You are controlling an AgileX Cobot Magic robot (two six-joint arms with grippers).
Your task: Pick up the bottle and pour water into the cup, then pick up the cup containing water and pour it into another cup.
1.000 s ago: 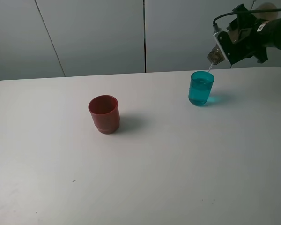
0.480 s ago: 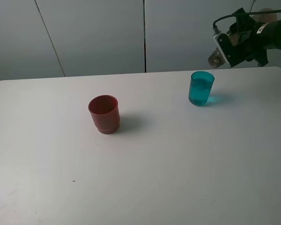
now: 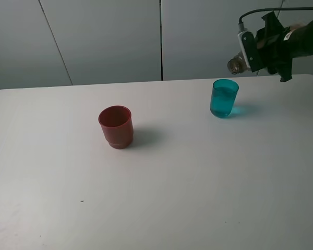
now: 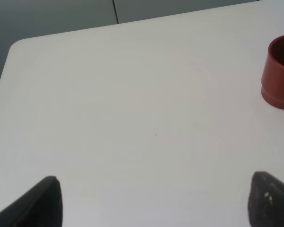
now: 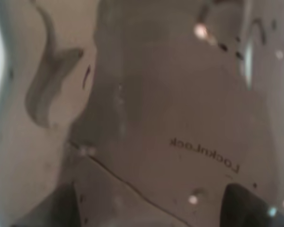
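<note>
High over the back right corner of the table, the bottle [image 3: 236, 65] lies close to level in my right gripper [image 3: 267, 46], its open neck pointing toward the middle of the scene. My right jaws are clamped on its body. From my right wrist, the bottle [image 5: 156, 109] fills nearly the whole picture: a smoky grey-brown wall with droplets on it and a line of printed lettering [image 5: 203, 153], and my dark fingers [image 5: 244, 205] press against it at the edge.

Just below the bottle's mouth and slightly toward the front stands the teal cup [image 3: 224, 98], upright on the table and apart from the neck. A water line shows close under its rim, and a blue-green glow falls on the tabletop beside it.

Well to the left of it, nearer the middle of the table, the red cup [image 3: 116, 126] stands upright on its narrower base with its shadow at its right. My left wrist sees this red cup [image 4: 280, 73] too, at the edge of its picture.

My left gripper [image 4: 156, 205] hangs over the bare white table [image 4: 132, 94] with its jaws wide apart and nothing between the fingertips [image 4: 45, 203].

Behind the table [image 3: 198, 182] runs a plain grey wall of panels [image 3: 109, 41].
</note>
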